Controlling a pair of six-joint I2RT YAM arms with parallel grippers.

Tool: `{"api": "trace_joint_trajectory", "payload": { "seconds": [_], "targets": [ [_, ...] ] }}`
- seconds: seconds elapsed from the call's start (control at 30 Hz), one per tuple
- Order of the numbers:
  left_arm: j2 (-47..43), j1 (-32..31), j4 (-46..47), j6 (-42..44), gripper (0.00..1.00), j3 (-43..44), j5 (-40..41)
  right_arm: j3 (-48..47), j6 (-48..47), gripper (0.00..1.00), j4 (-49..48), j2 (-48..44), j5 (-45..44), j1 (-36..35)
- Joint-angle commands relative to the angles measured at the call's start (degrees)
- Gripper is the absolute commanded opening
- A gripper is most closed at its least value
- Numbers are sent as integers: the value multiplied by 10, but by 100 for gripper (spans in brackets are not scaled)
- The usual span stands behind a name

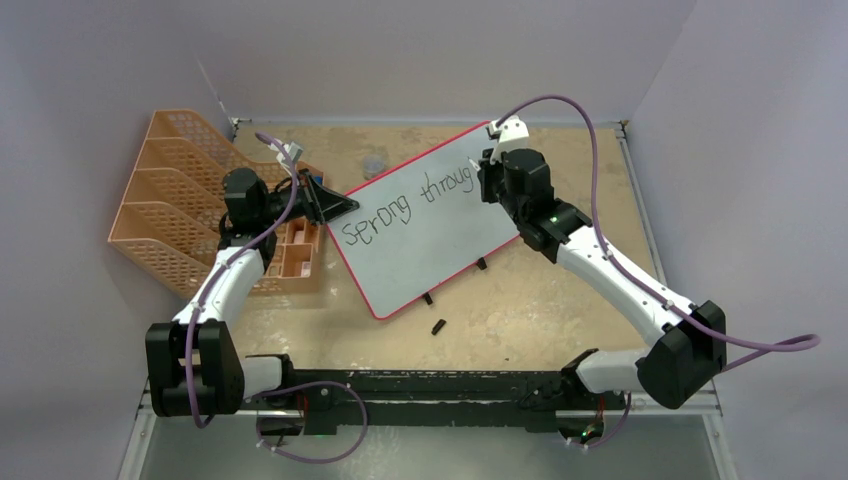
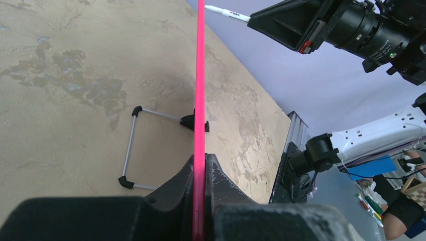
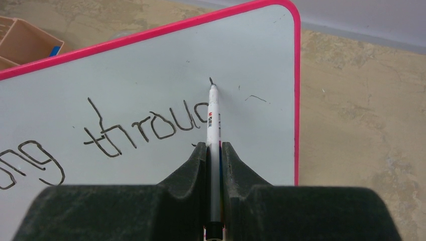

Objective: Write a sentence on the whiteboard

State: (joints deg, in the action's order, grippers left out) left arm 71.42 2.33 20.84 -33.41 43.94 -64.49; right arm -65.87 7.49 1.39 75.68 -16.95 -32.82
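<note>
The whiteboard (image 1: 440, 245), pale with a red-pink frame, stands tilted on the table. The sentence (image 1: 405, 205) on it reads "Serong throug" in one slanted line; no second line shows. My left gripper (image 1: 335, 207) is shut on the board's left edge, seen as a pink strip (image 2: 200, 75) between my jaws (image 2: 200, 165). My right gripper (image 1: 484, 180) is shut on a white marker (image 3: 213, 118). Its tip touches the board (image 3: 150, 65) just after the letters "throug" (image 3: 135, 133). The marker also shows in the left wrist view (image 2: 228, 13).
An orange mesh file rack (image 1: 170, 200) stands at the left, with a small orange compartment box (image 1: 295, 250) beside it. A small black cap (image 1: 437, 326) lies in front of the board. The board's black feet (image 1: 428, 298) and wire stand (image 2: 129, 145) rest on the table.
</note>
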Motion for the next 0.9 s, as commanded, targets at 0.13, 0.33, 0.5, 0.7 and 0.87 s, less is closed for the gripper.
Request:
{"api": "trace_joint_trajectory", "payload": {
  "seconds": [0.13,0.33,0.5,0.7,0.87],
  "targets": [
    [4,-16,-14,23,0,11,-34,16,9,0,26,-18,15,3],
    [4,-16,-14,23,0,9,-34,26,15,0,39,-22,21,3],
    [5,-15,-13,23,0,9,-33,29,17,0,43,-27,23,3],
    [4,-16,-14,23,0,9,-32,23,19,0,43,-37,16,3],
    [5,-16,-14,23,0,9,-31,27,20,0,17,-62,-3,3]
  ]
}}
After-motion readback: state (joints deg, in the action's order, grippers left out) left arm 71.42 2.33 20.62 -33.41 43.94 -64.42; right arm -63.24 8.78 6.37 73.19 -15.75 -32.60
